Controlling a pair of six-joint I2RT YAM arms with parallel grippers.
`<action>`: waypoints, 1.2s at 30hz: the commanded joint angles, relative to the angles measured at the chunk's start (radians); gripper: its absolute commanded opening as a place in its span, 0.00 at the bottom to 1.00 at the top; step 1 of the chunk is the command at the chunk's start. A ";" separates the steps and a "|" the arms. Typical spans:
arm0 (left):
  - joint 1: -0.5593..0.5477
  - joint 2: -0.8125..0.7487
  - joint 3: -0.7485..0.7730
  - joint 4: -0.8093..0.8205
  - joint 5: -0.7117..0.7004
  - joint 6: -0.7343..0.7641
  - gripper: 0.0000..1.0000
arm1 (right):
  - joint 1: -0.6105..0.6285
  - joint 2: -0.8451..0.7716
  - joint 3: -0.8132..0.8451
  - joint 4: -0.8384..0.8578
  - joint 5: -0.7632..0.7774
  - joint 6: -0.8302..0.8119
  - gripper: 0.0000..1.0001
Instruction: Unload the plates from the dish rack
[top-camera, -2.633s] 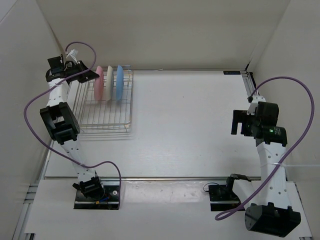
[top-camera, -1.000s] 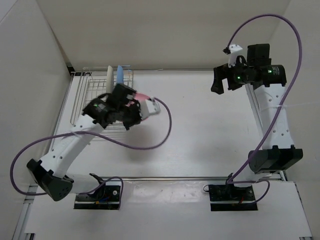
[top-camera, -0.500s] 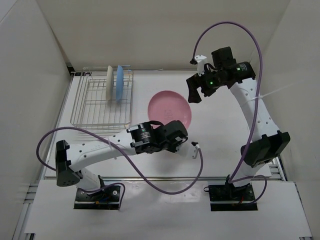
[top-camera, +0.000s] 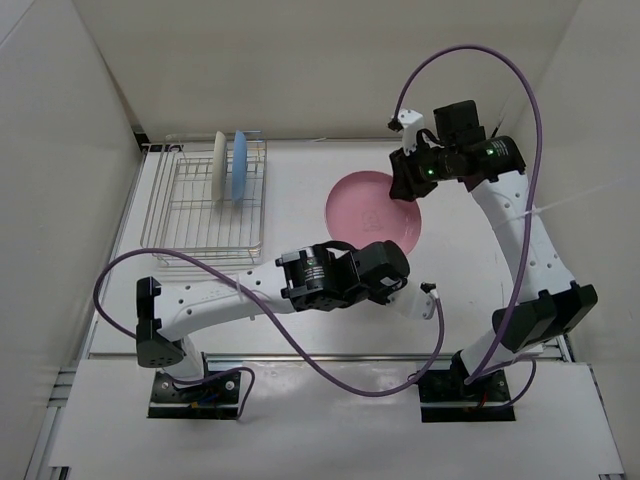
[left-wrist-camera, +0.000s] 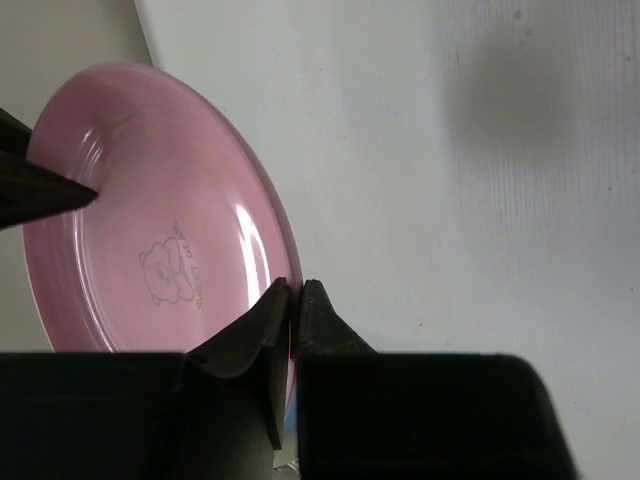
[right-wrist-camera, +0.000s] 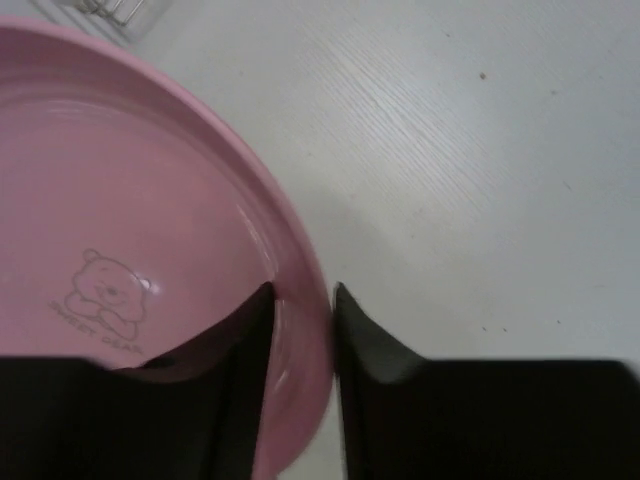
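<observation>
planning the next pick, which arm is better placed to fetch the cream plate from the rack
Left, probably. The dish rack holding the cream plate is on its side. First it must let go: the left claw is shut on the pink plate, and the right claw straddles its opposite rim.

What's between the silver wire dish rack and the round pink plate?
Only bare white tabletop separates the silver wire dish rack from the round pink plate; top external view shows it.
</observation>
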 joint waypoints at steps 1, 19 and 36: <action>-0.007 -0.006 0.060 0.080 -0.059 0.032 0.11 | 0.007 -0.033 -0.032 0.002 -0.008 0.003 0.23; 0.097 -0.006 -0.015 0.228 -0.122 0.013 0.21 | -0.034 -0.041 -0.079 0.069 0.074 0.054 0.01; 0.134 -0.044 -0.034 0.189 -0.113 -0.054 0.63 | -0.129 0.090 -0.024 0.161 0.107 0.106 0.00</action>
